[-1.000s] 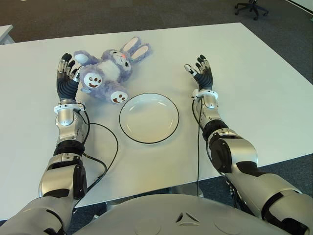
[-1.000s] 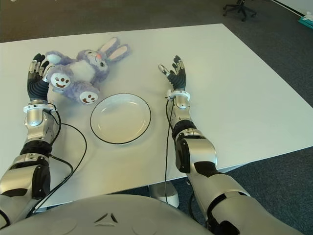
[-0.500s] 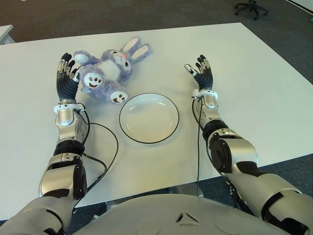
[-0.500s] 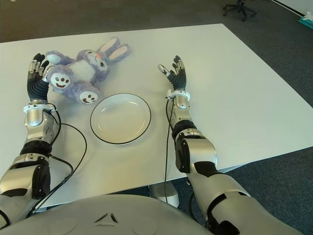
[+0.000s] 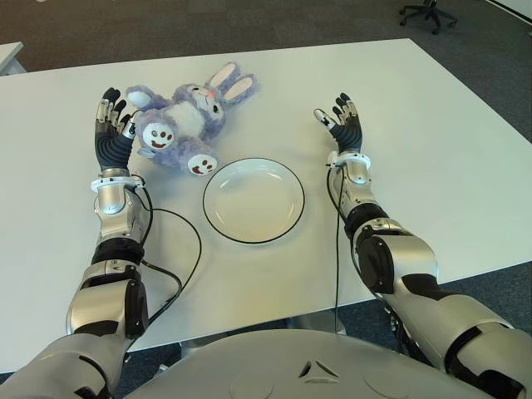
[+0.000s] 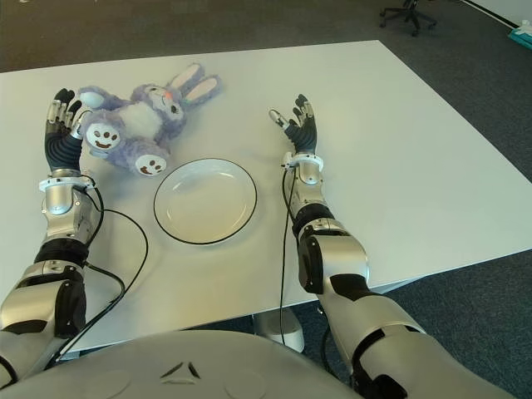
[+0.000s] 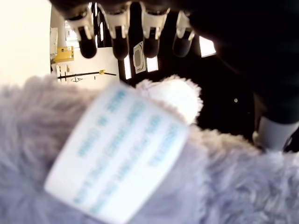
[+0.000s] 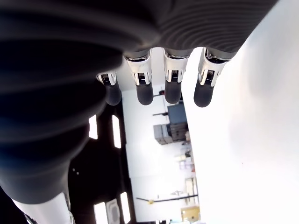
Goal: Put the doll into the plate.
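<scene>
A purple plush rabbit doll lies on its back on the white table, left of and behind the white black-rimmed plate. My left hand stands upright with fingers spread, right against the doll's left side, holding nothing. The left wrist view is filled by the doll's fur and its white sewn label, with the fingertips extended beyond it. My right hand is raised right of the plate, fingers spread and empty. The plate holds nothing.
The white table reaches far on both sides of the plate. A black cable loops on the table beside my left forearm. An office chair stands on the dark floor beyond the far right corner.
My left hand has stayed in place at the doll's side. The doll, plate and right hand have not moved.
</scene>
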